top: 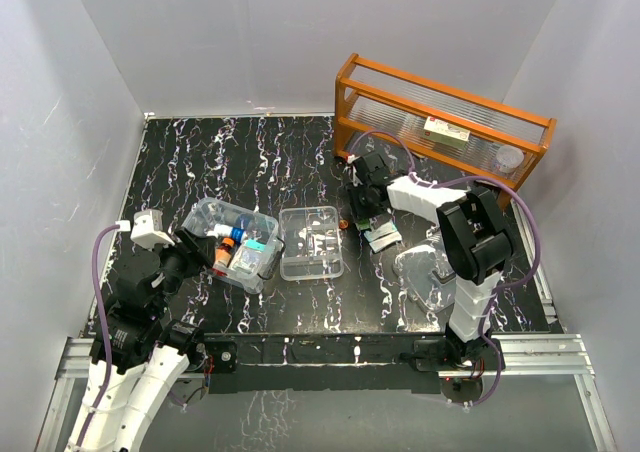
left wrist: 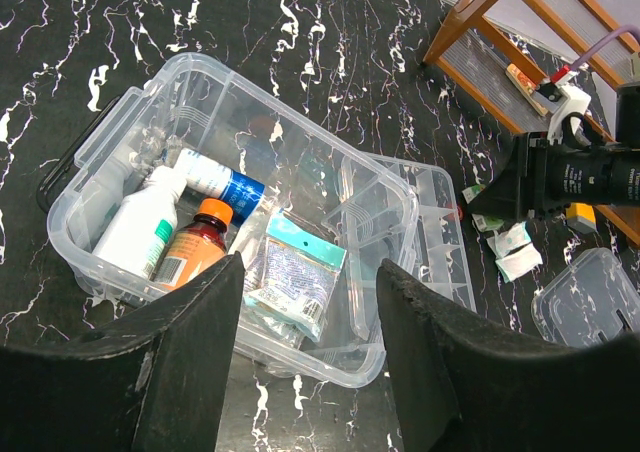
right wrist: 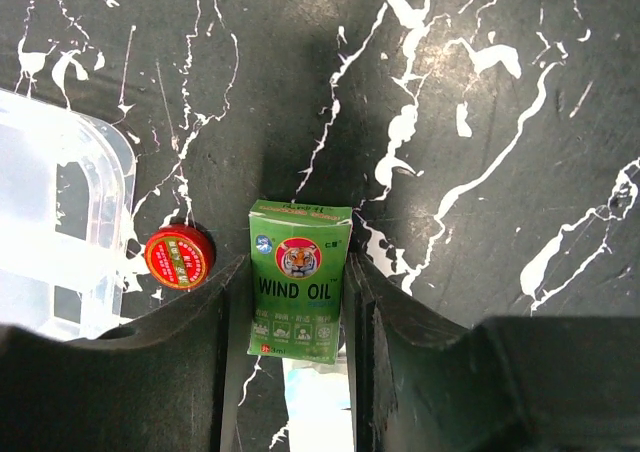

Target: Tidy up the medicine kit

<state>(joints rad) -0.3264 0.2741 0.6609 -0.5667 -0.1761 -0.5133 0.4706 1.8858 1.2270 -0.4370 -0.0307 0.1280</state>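
Note:
The clear kit box (top: 235,244) stands open at the left and holds a white bottle (left wrist: 135,227), an orange bottle (left wrist: 190,247), a blue-and-white tube (left wrist: 215,177) and a teal-topped packet (left wrist: 300,272). The clear divided tray (top: 311,242) lies beside it on the right. The clear lid (top: 425,272) lies on the table at the right. My left gripper (left wrist: 310,272) is open and empty over the box's near rim (left wrist: 330,367). My right gripper (right wrist: 297,262) is low at the table, shut on a green Wind Oil box (right wrist: 298,277).
A small red round tin (right wrist: 179,256) lies just left of my right fingers, by the tray's edge (right wrist: 60,222). White packets (left wrist: 515,247) lie near the right gripper. The orange wooden rack (top: 445,122) stands at the back right with a small box (top: 447,132) on it.

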